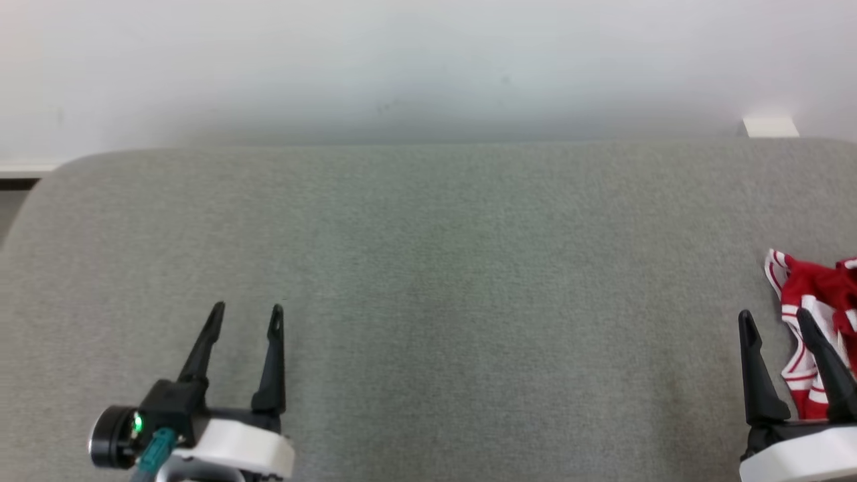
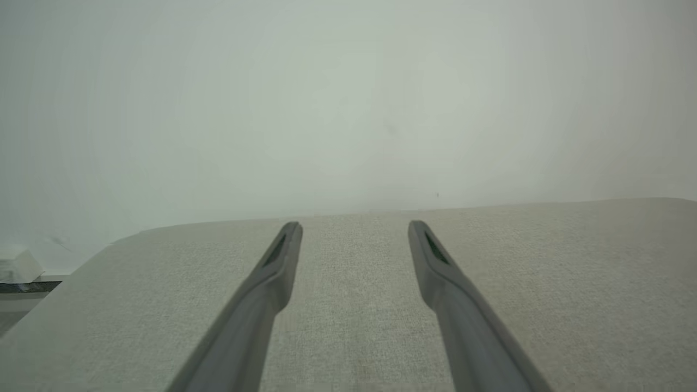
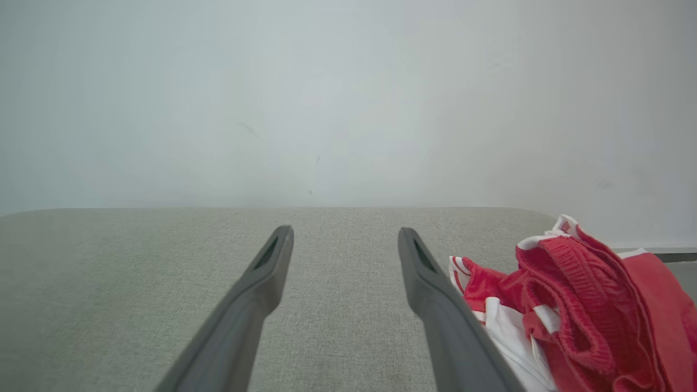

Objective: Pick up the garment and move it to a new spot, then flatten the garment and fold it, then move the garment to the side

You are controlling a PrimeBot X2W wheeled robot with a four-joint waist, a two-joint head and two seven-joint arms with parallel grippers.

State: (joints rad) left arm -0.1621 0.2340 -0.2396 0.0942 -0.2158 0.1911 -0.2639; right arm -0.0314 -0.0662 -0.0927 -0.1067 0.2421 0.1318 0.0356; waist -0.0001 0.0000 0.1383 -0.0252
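A crumpled red garment (image 1: 820,301) with white stripes lies in a heap at the right edge of the grey padded table (image 1: 428,268). In the right wrist view the garment (image 3: 582,294) bunches up just to the right of my fingers. My right gripper (image 1: 773,320) stands open at the lower right, its right finger (image 1: 827,368) lying across the cloth's left side, nothing between the fingers. My left gripper (image 1: 248,311) is open over bare table at the lower left. In the wrist views the left gripper (image 2: 355,226) and right gripper (image 3: 346,231) both stand wide over grey fabric.
A pale wall (image 1: 428,60) rises behind the table's far edge. A small white block (image 1: 770,126) sits beyond the back right corner. The table's rounded left corner (image 1: 47,181) drops off toward a white ledge and dark floor.
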